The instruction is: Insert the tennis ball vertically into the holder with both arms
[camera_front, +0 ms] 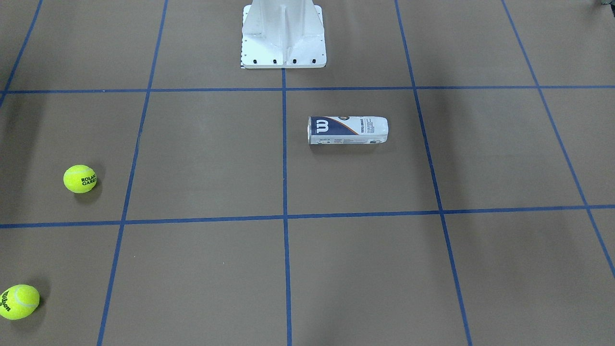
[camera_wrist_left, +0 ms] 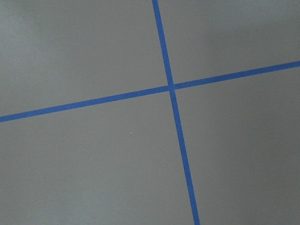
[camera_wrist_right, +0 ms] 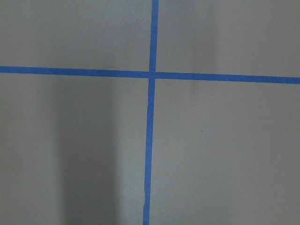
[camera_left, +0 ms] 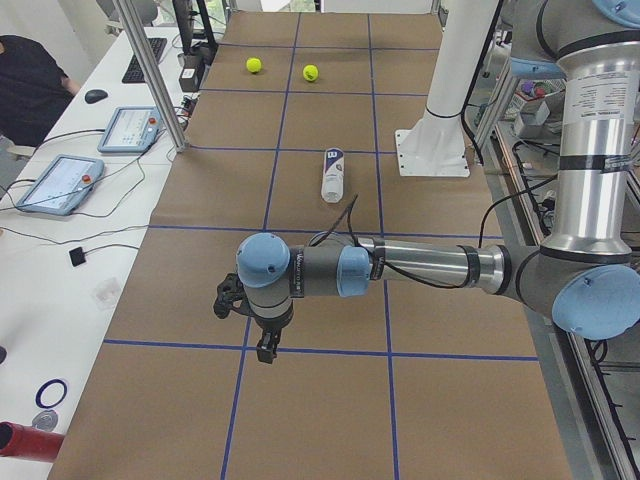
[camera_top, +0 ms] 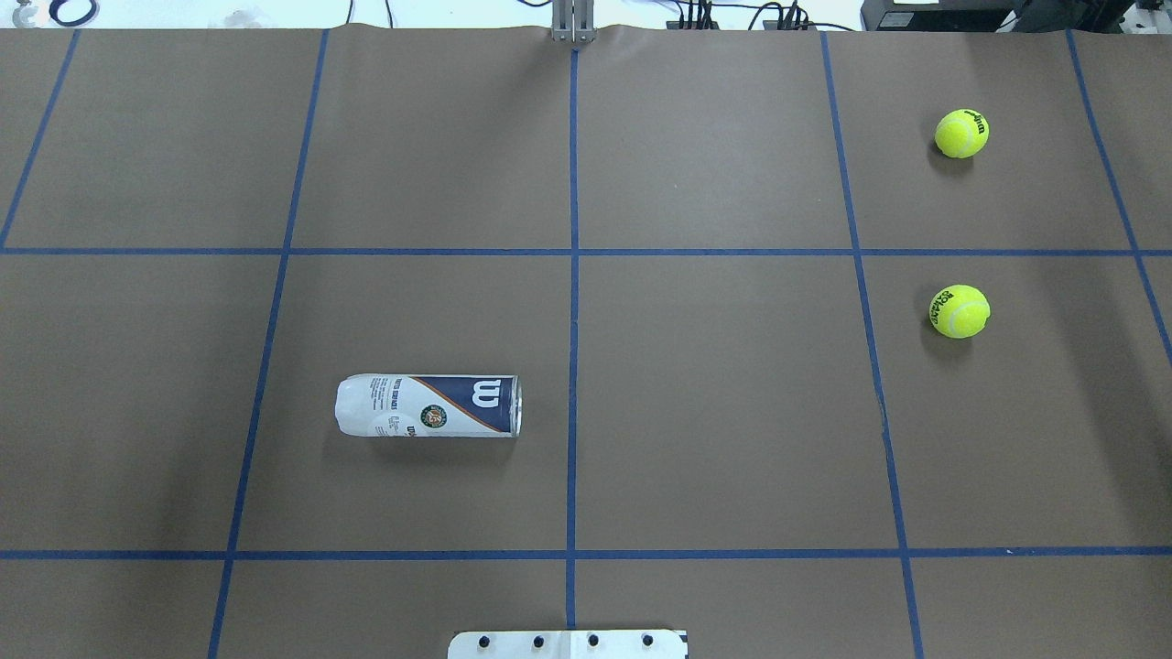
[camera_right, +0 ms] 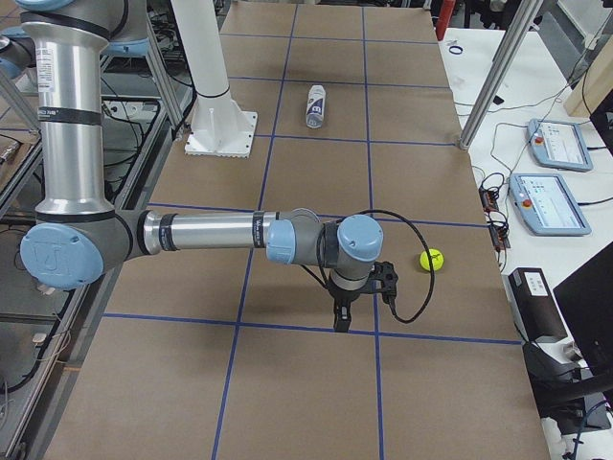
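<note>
Nearest me, the left arm (camera_left: 420,268) reaches low over the worktop (camera_top: 714,412), and the right arm (camera_right: 211,233) does likewise at the other end. Each points its jaws straight down, waiting to begin, I'd guess. I cannot tell how far open either pair is. The holder (camera_top: 428,405) lies on its side left of centre, well apart from both jaws. The nearer tennis ball (camera_top: 960,311) and farther tennis ball (camera_top: 961,134) sit right.

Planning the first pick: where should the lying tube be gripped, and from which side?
Probably mid-length on the holder, from straight above, with the fingers closing across its width. It lies on its side on the table, so its curved flanks are free. Stay off the metal rim; that end should stay unobstructed.
</note>
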